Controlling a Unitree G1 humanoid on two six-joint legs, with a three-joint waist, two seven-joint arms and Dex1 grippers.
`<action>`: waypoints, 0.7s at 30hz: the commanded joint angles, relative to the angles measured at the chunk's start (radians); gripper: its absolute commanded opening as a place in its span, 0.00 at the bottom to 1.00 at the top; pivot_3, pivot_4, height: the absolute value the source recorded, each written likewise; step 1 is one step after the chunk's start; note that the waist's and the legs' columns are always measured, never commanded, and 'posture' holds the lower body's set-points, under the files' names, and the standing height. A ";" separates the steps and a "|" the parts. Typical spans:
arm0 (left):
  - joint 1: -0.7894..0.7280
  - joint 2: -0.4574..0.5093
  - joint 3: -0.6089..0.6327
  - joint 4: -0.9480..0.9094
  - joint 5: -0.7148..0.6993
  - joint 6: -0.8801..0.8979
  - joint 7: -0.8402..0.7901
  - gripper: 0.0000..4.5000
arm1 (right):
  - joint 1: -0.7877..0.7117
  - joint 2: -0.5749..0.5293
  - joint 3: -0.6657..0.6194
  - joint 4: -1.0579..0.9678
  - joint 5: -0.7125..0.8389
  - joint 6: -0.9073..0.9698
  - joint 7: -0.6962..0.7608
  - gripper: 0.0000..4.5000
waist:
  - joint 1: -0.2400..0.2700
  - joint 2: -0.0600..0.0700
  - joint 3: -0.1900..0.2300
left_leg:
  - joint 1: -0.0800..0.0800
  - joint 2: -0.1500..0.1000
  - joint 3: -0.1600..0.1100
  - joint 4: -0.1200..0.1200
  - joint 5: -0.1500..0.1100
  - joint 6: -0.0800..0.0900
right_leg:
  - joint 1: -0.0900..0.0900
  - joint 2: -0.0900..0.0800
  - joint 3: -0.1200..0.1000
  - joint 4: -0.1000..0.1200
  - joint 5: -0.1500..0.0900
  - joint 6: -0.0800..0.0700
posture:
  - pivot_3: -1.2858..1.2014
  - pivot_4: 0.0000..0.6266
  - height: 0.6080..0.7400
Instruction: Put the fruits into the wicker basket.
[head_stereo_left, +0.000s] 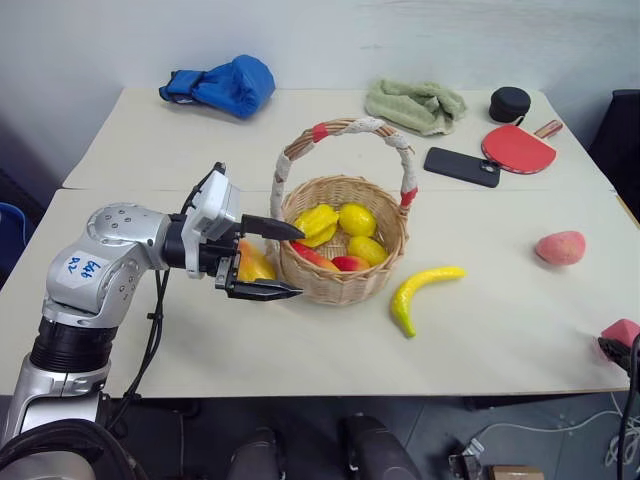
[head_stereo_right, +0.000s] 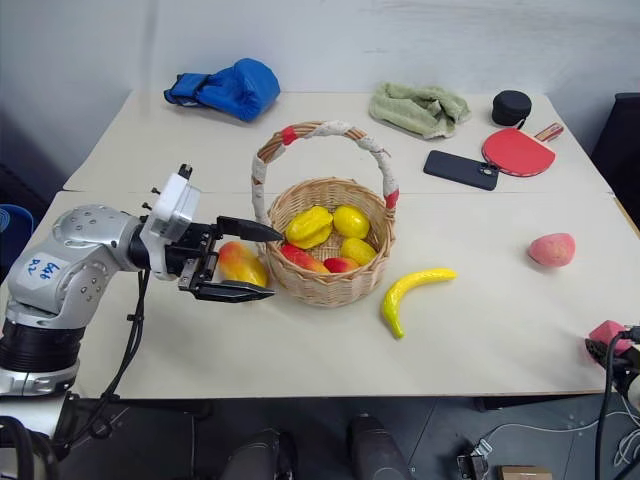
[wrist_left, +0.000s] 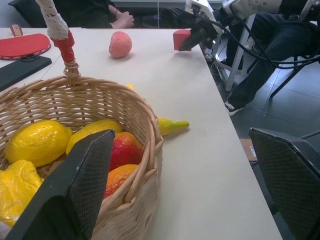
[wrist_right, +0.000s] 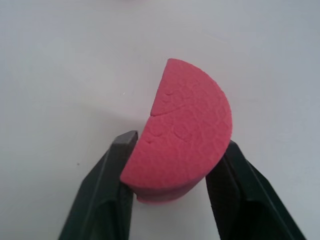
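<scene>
On your table (head_stereo_left: 300, 340), with glove (head_stereo_left: 225, 84), towel (head_stereo_left: 415, 105), bat (head_stereo_left: 518, 148) and phone (head_stereo_left: 461, 166) far behind, the basket (head_stereo_left: 345, 283) holds yellow and red fruits, mango (head_stereo_right: 243, 264) beneath the spread left gripper (head_stereo_left: 270, 259), banana (head_stereo_left: 420, 294) beside, peach (head_stereo_left: 560, 247) apart, right gripper (wrist_right: 172, 165) clamping the pink block (wrist_right: 182, 132).

Left gripper (head_stereo_left: 268, 258) agape above mango (head_stereo_left: 254, 263), beside wicker basket (head_stereo_left: 345, 262); banana (head_stereo_left: 418, 294) apart

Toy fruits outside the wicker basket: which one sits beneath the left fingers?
The orange-yellow mango, beside the basket's wall; the yellow banana and pink peach lie apart.
</scene>
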 joint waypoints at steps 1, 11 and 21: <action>0.053 0.033 0.072 -0.017 0.008 0.022 0.067 1.00 | 0.050 -0.067 -0.143 -0.111 0.037 0.015 0.060 0.77 | 0.000 0.003 0.000 | 0.000 0.000 0.000 -0.001 0.000 0.000 | 0.000 0.000 0.001 0.000 -0.001 0.001 | 0.52 0.24 1.00; 0.280 0.270 0.109 -0.045 0.233 -0.205 0.071 1.00 | 0.031 -0.330 -0.269 -0.534 0.481 0.208 0.453 0.99 | -0.012 -0.003 0.003 | 0.006 0.000 0.000 -0.010 0.001 -0.003 | 0.002 0.002 0.003 -0.001 -0.001 0.001 | 0.52 0.24 1.00; -0.165 0.074 -0.191 0.551 0.531 -0.799 -0.114 1.00 | -0.333 -0.417 0.160 -0.601 0.569 0.143 0.434 0.99 | 0.045 -0.005 0.002 | -0.008 -0.004 -0.002 -0.001 -0.001 0.007 | -0.004 -0.007 -0.004 -0.007 0.001 0.001 | 0.52 0.24 1.00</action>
